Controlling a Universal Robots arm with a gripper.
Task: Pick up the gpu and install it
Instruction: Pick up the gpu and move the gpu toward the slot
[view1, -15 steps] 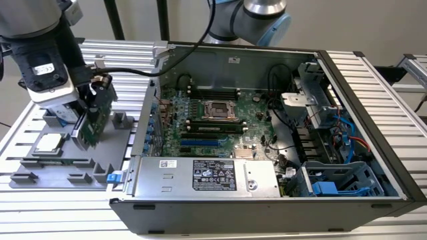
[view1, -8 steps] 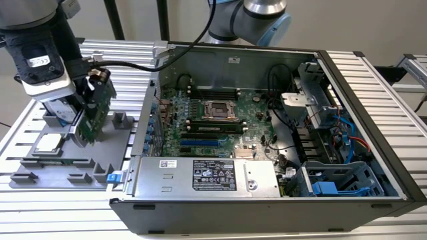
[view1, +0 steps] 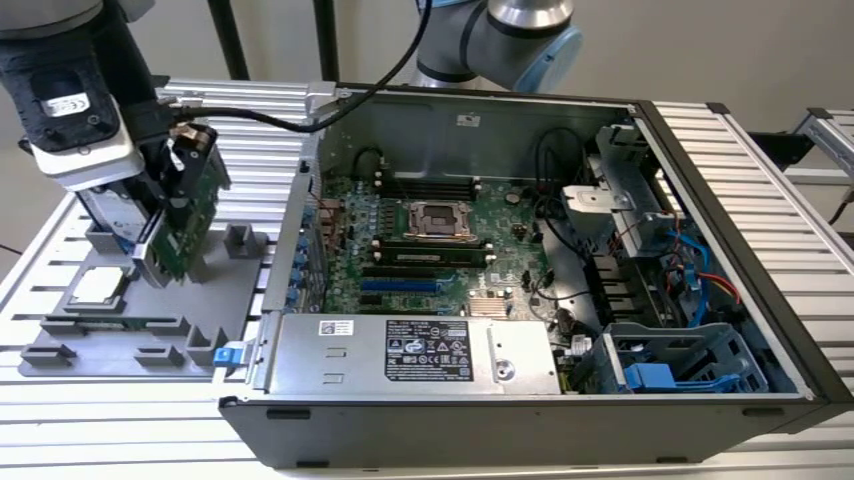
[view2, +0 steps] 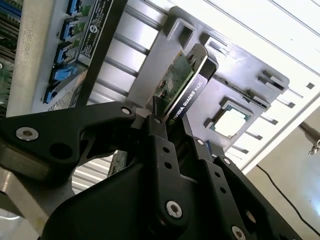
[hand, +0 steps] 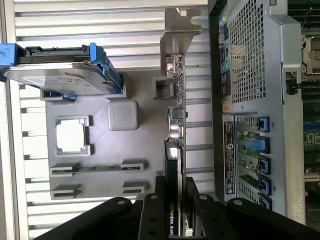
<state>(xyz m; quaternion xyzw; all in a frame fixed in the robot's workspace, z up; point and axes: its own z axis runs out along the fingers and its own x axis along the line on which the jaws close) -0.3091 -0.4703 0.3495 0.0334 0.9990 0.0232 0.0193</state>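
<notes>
Gpu (view1: 187, 220) upright on its long edge, pinched across its thin width in the gripper (hand: 175, 189); black fingers (view2: 159, 137) drawn in narrow, pressing on both faces near the middle of the card's length. Green board face showing in the exterior view; silver end bracket (hand: 179, 25) at one end of the card. Sits over the gray parts fixture (view1: 247, 290) at the exterior view's left, just outside the side wall of the computer case (view1: 441, 130); cannot tell whether the lower edge touches the fixture or hangs just above it. On the same fixture, on its near part in the exterior view: small square CPU chip (view1: 96, 287) lying flat in its pocket, apart from the card. Beside the card, on the side away from the case: silver hard drive (hand: 50, 77) in a blue frame, propped on the fixture. Fixture resting on the ribbed aluminium table (view1: 94, 430). To the exterior view's right, case lying open with motherboard (view1: 400, 270) exposed, CPU socket (view1: 437, 220) near its middle, power supply (view1: 400, 350) along the near side, blue drive cage (view1: 681, 365) in the near right corner.
</notes>
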